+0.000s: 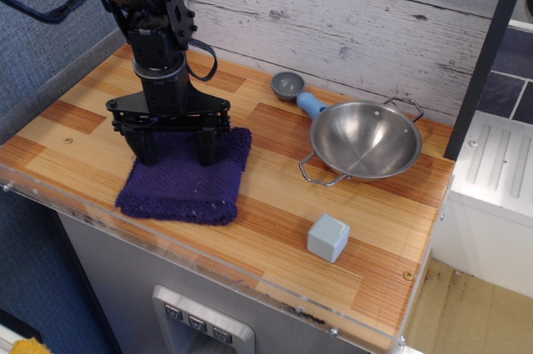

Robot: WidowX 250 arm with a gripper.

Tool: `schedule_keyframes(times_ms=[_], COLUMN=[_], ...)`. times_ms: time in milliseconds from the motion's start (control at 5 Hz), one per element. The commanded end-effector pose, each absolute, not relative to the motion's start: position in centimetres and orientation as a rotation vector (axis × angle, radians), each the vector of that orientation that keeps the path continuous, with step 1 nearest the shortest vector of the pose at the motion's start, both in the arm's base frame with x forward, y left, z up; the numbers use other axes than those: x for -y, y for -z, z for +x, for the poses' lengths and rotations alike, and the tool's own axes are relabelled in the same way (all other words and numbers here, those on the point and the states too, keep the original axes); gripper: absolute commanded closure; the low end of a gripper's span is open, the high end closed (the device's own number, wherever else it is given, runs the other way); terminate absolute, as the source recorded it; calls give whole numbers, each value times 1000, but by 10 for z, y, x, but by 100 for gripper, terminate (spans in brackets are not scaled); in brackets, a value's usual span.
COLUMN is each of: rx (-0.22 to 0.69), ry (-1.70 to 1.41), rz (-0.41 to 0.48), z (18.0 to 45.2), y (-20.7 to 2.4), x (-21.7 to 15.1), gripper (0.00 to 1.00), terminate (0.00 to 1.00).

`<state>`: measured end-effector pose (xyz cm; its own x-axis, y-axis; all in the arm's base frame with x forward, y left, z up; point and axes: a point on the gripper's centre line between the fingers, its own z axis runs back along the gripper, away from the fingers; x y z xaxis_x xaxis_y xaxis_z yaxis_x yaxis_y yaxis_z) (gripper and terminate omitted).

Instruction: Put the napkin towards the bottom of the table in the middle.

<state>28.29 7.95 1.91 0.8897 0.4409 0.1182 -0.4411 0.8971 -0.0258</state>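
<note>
The dark navy-purple knitted napkin point(185, 187) lies flat on the wood-plank table point(275, 221), at the left, close to the front edge. My gripper point(173, 147) stands upright over the napkin's far edge. Its two black fingers point(146, 144) are spread wide apart and their tips rest down on the cloth. Nothing is pinched between them. The far strip of the napkin is hidden behind the fingers.
A steel bowl point(364, 139) with wire handles sits at the right back. A blue-handled scoop point(293, 89) lies behind it by the plank wall. A grey-blue cube point(328, 237) sits at the front right. A clear acrylic rim point(216, 275) lines the front edge.
</note>
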Motion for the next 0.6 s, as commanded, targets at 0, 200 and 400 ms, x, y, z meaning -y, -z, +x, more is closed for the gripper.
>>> schedule_keyframes(times_ms=[0, 200, 400], rx=[251, 286, 356], ry=[-491, -482, -481], rz=[-36, -59, -107], z=[293, 293, 291], y=[-67, -87, -110], x=[-80, -79, -79], gripper=[0, 0, 0], terminate=[0, 0, 0])
